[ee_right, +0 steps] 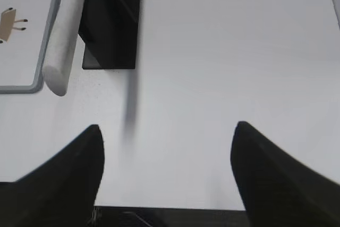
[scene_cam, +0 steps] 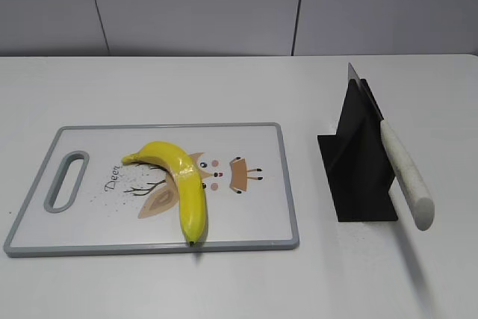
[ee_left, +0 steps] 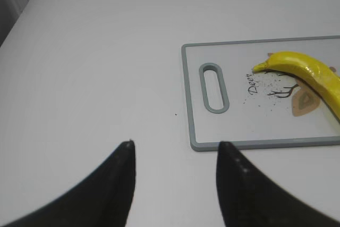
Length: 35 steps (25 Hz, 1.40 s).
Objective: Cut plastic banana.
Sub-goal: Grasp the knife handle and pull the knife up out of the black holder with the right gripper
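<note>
The plastic banana is glossy yellow and curved. It lies on the white cutting board, and its stem end shows in the left wrist view. A knife with a white handle rests slanted in a black stand; the handle also shows in the right wrist view. My left gripper is open and empty over bare table, left of the board's near corner. My right gripper is open and empty near the table's front edge, right of the stand. Neither gripper shows in the exterior view.
The board has a grey rim, a handle slot and a deer drawing. The table's front edge lies just under the right gripper. A grey wall stands behind the table.
</note>
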Motion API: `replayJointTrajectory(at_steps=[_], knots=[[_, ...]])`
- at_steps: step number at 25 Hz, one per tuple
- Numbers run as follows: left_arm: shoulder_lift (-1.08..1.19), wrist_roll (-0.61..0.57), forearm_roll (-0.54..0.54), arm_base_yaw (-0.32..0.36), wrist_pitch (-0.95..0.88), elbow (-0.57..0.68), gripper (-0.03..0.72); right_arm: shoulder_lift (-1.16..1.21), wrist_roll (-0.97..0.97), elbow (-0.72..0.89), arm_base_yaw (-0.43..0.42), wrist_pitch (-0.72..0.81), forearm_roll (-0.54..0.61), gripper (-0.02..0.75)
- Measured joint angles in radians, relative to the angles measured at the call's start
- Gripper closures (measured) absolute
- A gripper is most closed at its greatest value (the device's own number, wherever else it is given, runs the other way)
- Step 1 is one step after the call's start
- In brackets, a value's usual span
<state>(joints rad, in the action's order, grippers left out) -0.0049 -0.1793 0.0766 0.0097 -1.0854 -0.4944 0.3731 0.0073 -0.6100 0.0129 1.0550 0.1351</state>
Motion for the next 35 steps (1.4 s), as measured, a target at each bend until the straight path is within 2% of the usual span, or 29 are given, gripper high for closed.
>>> replayJointTrajectory(at_steps=[5, 7, 11, 14, 17, 24, 35], knots=[[0.0, 0.0, 0.0, 0.0, 0.0, 0.0, 0.214, 0.2, -0.007, -0.061, 0.005, 0.002, 0.002, 0.15], [0.0, 0.0, 0.0, 0.0, 0.0, 0.0, 0.214, 0.257, 0.005, -0.077, 0.044, -0.011, 0.001, 0.15], [0.0, 0.0, 0.0, 0.0, 0.0, 0.0, 0.215, 0.357, 0.092, -0.117, 0.208, -0.059, -0.038, 0.15], [0.0, 0.0, 0.0, 0.0, 0.0, 0.0, 0.215, 0.447, 0.167, -0.155, 0.373, -0.065, -0.067, 0.15], [0.0, 0.0, 0.0, 0.0, 0.0, 0.0, 0.215, 0.547, 0.207, -0.188, 0.483, -0.068, -0.069, 0.15], [0.0, 0.0, 0.0, 0.0, 0.0, 0.0, 0.215, 0.791, 0.312, -0.245, 0.501, -0.085, -0.071, 0.15], [0.0, 0.0, 0.0, 0.0, 0.0, 0.0, 0.215, 1.098, 0.339, -0.357, 0.502, -0.095, -0.082, 0.15]])
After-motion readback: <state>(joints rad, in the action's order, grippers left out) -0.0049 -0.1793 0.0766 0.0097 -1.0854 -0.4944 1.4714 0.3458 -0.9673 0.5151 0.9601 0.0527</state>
